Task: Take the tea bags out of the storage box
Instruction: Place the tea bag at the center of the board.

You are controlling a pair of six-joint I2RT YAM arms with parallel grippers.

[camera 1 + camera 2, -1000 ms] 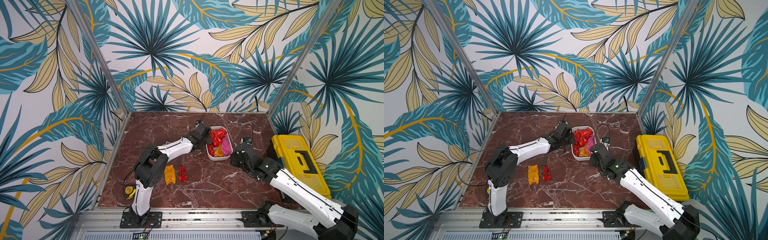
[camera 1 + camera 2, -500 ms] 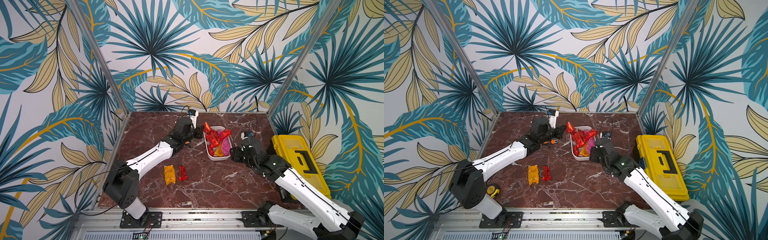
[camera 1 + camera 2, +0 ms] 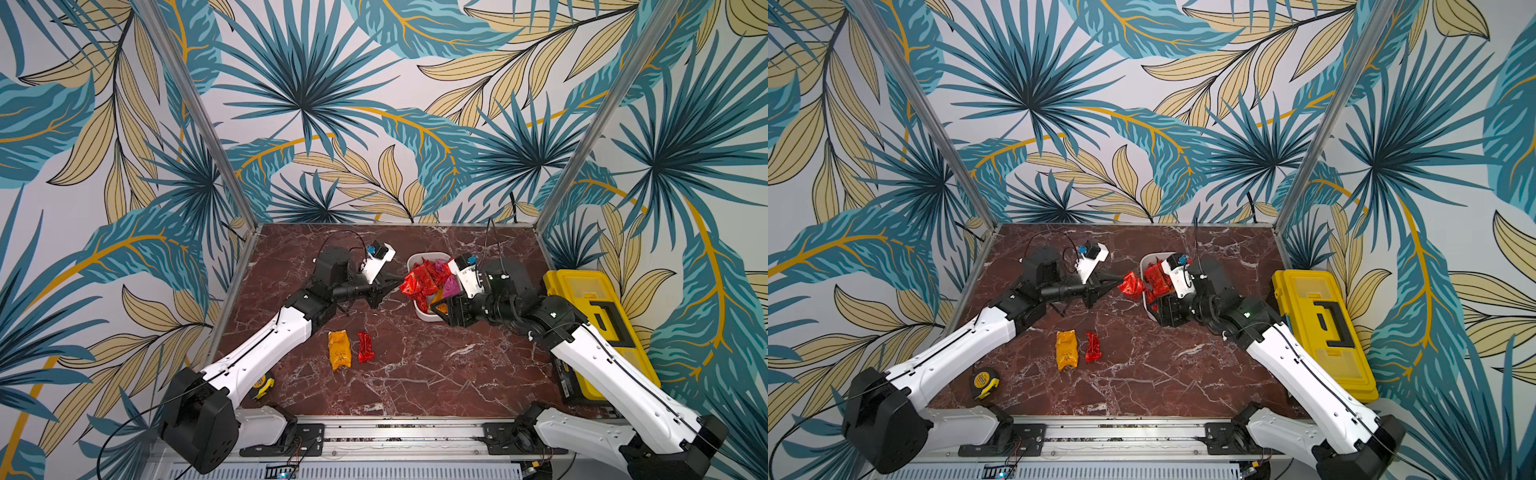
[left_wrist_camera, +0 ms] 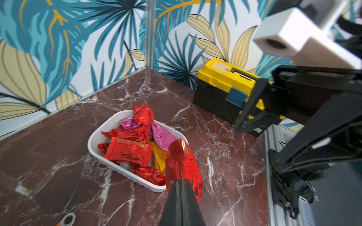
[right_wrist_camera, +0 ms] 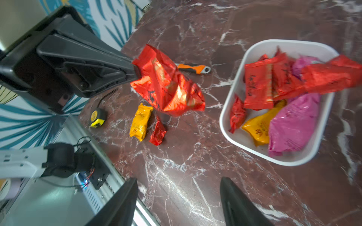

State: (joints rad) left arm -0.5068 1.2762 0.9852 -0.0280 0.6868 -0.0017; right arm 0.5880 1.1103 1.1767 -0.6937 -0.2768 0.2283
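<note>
Two robot arms reach in from the near edge of a dark red marble table point(image 3: 415, 374) set between leaf-patterned walls. Directions are clock-face as seen in both top views, with 12 o'clock at the back wall.

The storage box point(image 3: 427, 316), a small white open tub, sits right of the table's centre, toward the back. It holds a heap of tea bags point(image 4: 129, 150), mostly red foil, with some magenta and one orange-yellow. Several stick up above the rim.

The left gripper point(image 3: 1119, 285) has its two black fingers pressed together on the edge of one red tea bag point(image 3: 1133, 285). This bag hangs in the air off the fingertips, at 9 o'clock from the box and just outside its rim. The right wrist view shows it clear of the tub, with marble beneath it.

The right gripper point(image 5: 179, 199) is at roughly 5 o'clock from the box, near its corner. Its fingers stand apart with nothing between them. The right wrist view shows only bare marble in the gap, with the box farther ahead.

Two more bags lie flat on the marble at about 7 o'clock from the box, well apart from it. They are an orange tea bag point(image 3: 339, 349) and, just beside it at its 3 o'clock, a small red tea bag point(image 3: 365, 346).

A yellow toolbox point(image 3: 590, 299) stands at 3 o'clock from the box, along the right wall. A tape measure point(image 3: 984, 381) lies near the table's near-left corner. In the right wrist view an orange-handled wrench point(image 5: 193, 68) lies on the marble beyond the held bag.
</note>
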